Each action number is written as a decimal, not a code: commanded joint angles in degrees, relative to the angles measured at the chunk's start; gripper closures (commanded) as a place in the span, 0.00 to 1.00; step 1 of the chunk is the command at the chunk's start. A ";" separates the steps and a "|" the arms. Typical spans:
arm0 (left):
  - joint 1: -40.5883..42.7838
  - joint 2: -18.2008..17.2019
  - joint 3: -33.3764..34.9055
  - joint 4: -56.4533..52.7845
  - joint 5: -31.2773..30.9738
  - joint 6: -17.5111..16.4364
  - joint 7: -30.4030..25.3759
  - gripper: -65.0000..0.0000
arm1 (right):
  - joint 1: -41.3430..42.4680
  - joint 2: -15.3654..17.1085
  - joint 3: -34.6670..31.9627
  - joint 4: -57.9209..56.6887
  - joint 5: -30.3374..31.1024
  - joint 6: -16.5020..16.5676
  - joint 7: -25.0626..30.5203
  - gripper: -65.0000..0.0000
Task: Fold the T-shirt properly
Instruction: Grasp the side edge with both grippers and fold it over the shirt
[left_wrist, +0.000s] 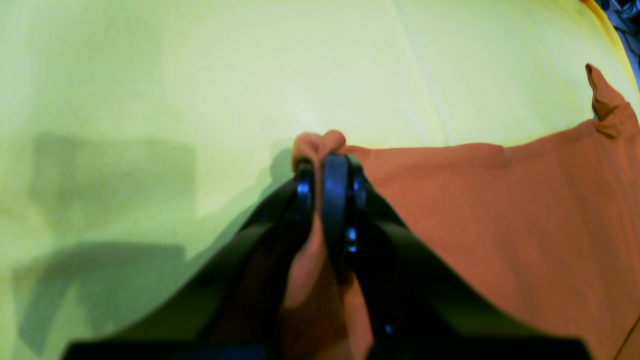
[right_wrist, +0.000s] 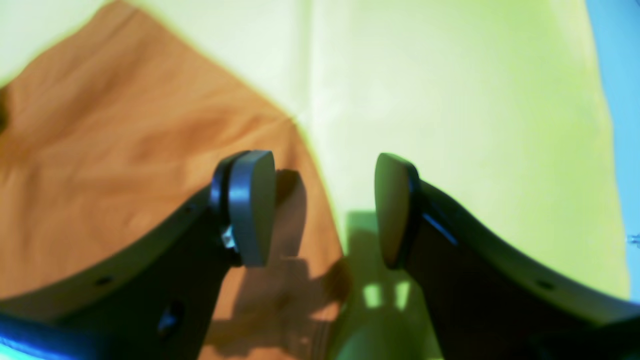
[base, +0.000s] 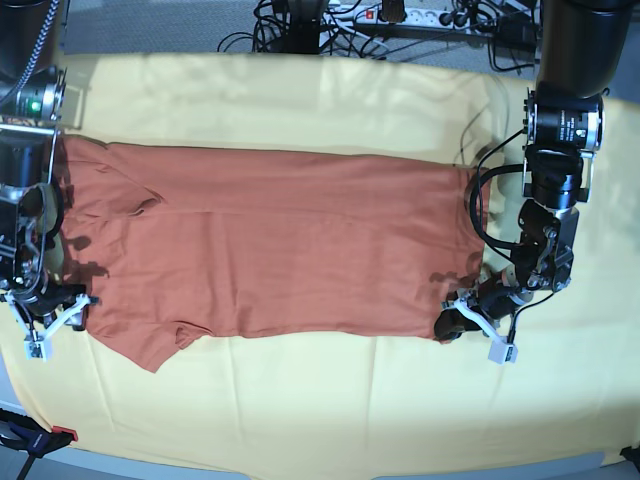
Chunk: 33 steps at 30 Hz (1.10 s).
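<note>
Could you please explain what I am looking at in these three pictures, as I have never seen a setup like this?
This is a robot with two arms working at a table. The base view looks down on the whole table; the other two pictures come from small cameras mounted on each arm's wrist, looking past its hand.

On the table lies a pale yellow cloth, and spread flat on it is a rust-orange T-shirt, which the robot is meant to fold.

The left hand, on the right side of the base view, is shut on a pinched bit of the T-shirt's corner; you can see orange fabric bunched between its dark fingers.

The right hand, on the left side of the base view, is open and holds nothing. It sits over the shirt's edge, one finger above the fabric and the other above the yellow cloth.
</note>
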 joint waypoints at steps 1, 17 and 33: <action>-1.42 -0.44 -0.04 0.44 0.59 -0.07 0.68 1.00 | 3.04 1.05 0.31 -1.73 1.27 0.46 1.31 0.47; -1.42 -0.48 -0.04 0.44 0.66 -0.07 0.74 1.00 | 5.49 0.15 0.28 -14.73 5.81 10.67 7.06 0.50; -1.90 -0.44 -0.04 1.99 0.72 -7.45 0.72 1.00 | 5.60 -0.04 0.28 -14.67 3.82 12.44 13.07 1.00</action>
